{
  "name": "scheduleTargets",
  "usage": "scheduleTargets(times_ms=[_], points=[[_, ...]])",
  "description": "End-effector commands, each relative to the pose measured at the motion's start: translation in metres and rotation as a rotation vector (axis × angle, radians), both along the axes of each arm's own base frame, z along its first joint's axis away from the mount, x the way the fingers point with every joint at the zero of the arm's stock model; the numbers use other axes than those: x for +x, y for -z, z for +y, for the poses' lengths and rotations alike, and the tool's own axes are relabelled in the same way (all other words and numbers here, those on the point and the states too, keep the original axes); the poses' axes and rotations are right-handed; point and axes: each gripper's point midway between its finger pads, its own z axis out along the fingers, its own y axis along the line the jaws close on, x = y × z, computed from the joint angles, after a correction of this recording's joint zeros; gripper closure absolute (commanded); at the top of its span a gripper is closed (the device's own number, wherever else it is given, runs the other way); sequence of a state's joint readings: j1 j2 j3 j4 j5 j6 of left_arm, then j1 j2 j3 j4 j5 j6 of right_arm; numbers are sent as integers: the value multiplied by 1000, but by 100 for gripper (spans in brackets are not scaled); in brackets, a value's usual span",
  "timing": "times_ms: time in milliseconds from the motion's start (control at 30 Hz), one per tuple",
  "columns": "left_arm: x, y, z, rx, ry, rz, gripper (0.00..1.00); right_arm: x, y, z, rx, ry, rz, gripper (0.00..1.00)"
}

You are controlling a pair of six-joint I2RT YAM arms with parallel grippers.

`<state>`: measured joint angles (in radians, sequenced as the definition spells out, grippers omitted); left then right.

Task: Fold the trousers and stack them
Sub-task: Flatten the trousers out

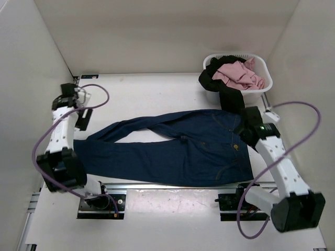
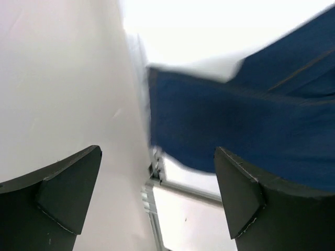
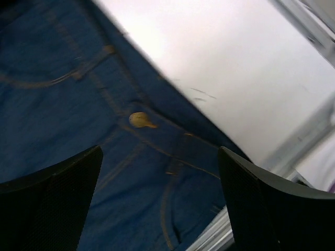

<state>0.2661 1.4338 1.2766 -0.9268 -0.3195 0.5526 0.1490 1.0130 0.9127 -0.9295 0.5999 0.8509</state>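
Jeans (image 1: 193, 154) are lying spread flat across the middle of the counter (image 1: 157, 97), waistband pointing to 3 o'clock and both legs stretching toward 9 o'clock, with a sliver of counter showing between them. Left hand (image 2: 157, 151) is sitting out at 9 o'clock by the leg hems, its fingers spread wide and gripping nothing. The side wall (image 2: 63, 78) is filling one half of its wrist view and the blue hem the other. Right hand (image 3: 159, 149) is hanging over the waistband at 3 o'clock, also wide open and empty, with the brass button (image 3: 138, 121) showing just beyond its fingers. Up at 1 o'clock a white laundry basket (image 1: 268, 78) is holding a pink garment (image 1: 241, 74), and a black garment (image 1: 226, 89) is spilling over its rim down toward the jeans' waist.
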Motion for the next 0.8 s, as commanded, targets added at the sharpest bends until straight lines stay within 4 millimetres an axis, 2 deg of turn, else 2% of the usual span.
scheduleTargets(times_ms=[0, 100, 133, 233, 300, 433, 467, 533, 567, 600, 667, 767], points=[[22, 50, -44, -60, 123, 166, 0, 37, -13, 12, -71, -101, -26, 6], [47, 68, -70, -62, 218, 180, 0, 58, -2, 23, -32, -131, -11, 5], [52, 82, -75, -67, 231, 220, 1, 63, 1, 28, 10, -141, -6, 5], [57, 103, -90, -104, 269, 271, 5, 73, 20, 34, 58, -147, 49, 5], [60, 109, -98, -134, 289, 279, 7, 77, 34, 36, 78, -149, 86, 5], [71, 129, -85, -50, 224, 328, 27, 82, 59, 30, 112, -119, 139, 5], [73, 131, -85, -50, 224, 330, 33, 87, 61, 33, 127, -126, 126, 5], [73, 134, -90, -49, 235, 339, 37, 86, 73, 30, 153, -101, 151, 5], [74, 135, -91, -34, 240, 338, 43, 80, 81, 31, 161, -104, 178, 5], [69, 139, -91, -35, 240, 352, 63, 77, 88, 28, 166, -85, 191, 5], [66, 149, -89, -29, 236, 378, 86, 71, 99, 28, 165, -83, 215, 8], [67, 156, -87, -16, 251, 400, 86, 54, 123, 22, 179, -26, 269, 14]])
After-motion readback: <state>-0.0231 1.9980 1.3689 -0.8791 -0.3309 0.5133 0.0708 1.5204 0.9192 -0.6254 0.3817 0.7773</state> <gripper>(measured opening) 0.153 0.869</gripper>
